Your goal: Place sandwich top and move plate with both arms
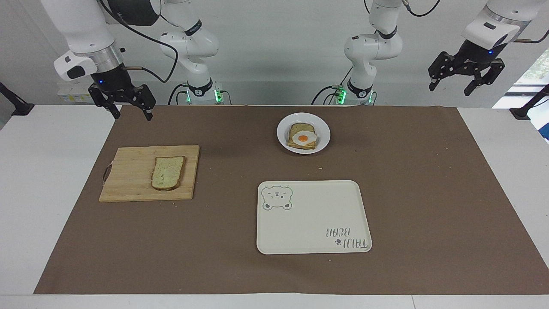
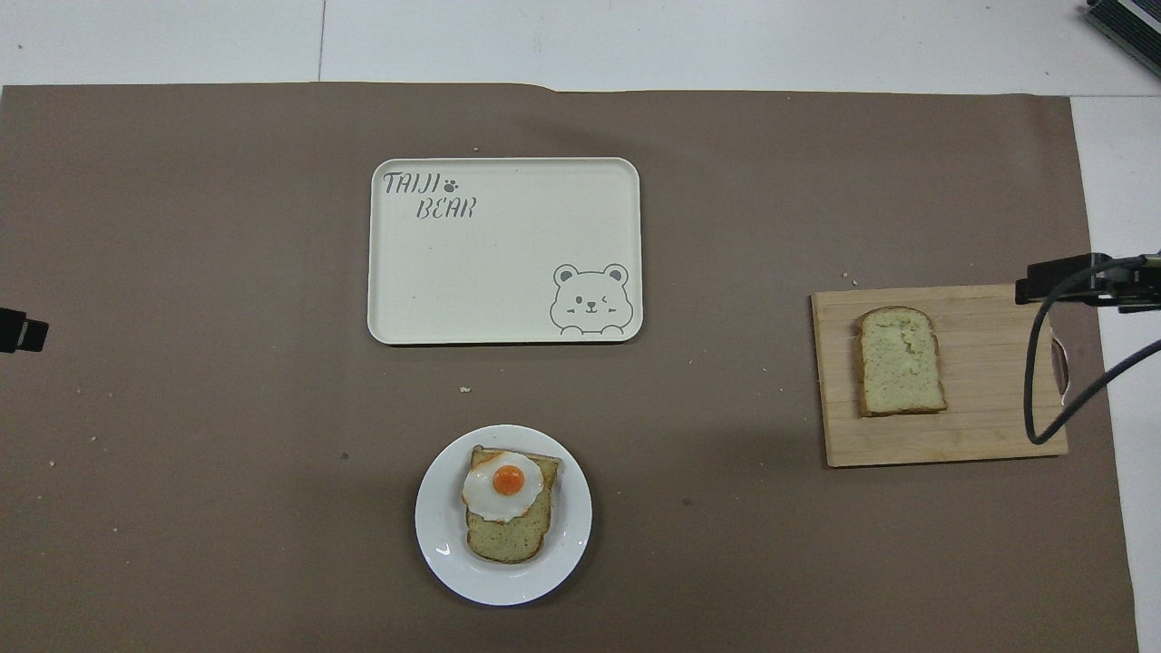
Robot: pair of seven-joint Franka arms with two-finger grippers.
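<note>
Two glossy white jointed arms (image 1: 188, 43), black bands at joints. Silver wrist rings above black linkage-style hands: right hand (image 1: 127, 108), left hand (image 1: 466, 83). Small blue wrist lights; green lights at bases; looping black cables.

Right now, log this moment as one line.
right pincer: open, over mat edge near cutting board | left pincer: open, waiting | sandwich top: on board | plate: holds egg slice
</note>
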